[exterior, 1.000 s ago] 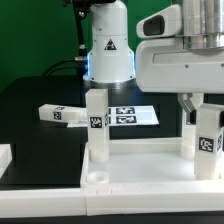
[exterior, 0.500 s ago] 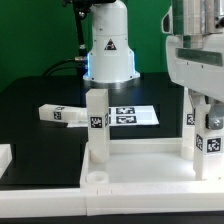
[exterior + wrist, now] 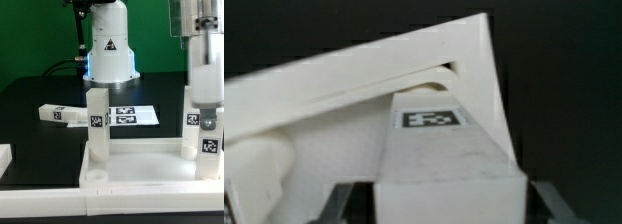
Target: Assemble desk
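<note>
The desk's large white panel (image 3: 140,170) lay flat at the near edge of the black worktop (image 3: 30,110), its raised rim running across the front, with a round corner socket (image 3: 95,178) open at about seven o'clock in the exterior view. Just behind that socket, one square leg (image 3: 97,125) stood upright in the panel, a black-and-white tag on its face. At three o'clock in the same view, a second tagged leg (image 3: 205,140) stood upright at the panel's near corner on the exterior view's right, with the tool (image 3: 205,112) clamped on its top; the white arm (image 3: 205,50) rose straight above it. The wrist view looked down that leg (image 3: 438,150) to the panel (image 3: 331,90) below, the two dark fingers (image 3: 342,203) pressed against opposite sides of the leg, the tool (image 3: 441,205) narrowed to the leg's width. Farther back, at about nine o'clock, a third leg (image 3: 62,114) lay on its side on the worktop, apart from the panel. Beyond it, near the centre, the marker board (image 3: 135,115) lay flat, and behind that stood the robot's white base (image 3: 108,45) against a green backdrop (image 3: 30,40).
</note>
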Action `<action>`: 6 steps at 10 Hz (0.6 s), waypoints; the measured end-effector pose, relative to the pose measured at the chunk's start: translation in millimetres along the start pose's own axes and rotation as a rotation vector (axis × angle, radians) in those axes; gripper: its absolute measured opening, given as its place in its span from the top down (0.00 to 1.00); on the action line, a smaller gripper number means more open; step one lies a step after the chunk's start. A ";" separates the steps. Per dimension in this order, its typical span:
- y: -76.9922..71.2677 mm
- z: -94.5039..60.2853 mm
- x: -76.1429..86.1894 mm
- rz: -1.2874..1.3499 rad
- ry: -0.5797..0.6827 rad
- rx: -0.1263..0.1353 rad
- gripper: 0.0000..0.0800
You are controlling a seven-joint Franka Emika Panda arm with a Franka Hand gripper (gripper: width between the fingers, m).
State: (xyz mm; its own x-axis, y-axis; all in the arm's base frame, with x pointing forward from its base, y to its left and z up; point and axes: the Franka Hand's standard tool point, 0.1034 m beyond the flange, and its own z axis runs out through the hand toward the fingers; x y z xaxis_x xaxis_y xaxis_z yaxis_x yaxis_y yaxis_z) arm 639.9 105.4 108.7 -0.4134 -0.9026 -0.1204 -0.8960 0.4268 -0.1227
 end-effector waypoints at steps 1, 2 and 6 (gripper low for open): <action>0.2 -0.2 0.6 0.007 -0.013 0.002 0.64; 0.8 -0.2 0.6 -0.014 -0.014 0.000 0.64; 1.5 -2.4 -1.6 -0.077 -0.015 -0.001 0.20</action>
State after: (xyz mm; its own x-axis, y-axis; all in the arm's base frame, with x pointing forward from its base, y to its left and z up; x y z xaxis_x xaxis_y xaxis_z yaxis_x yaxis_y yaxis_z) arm 638.8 107.3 111.1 -0.3405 -0.9319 -0.1251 -0.9253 0.3558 -0.1314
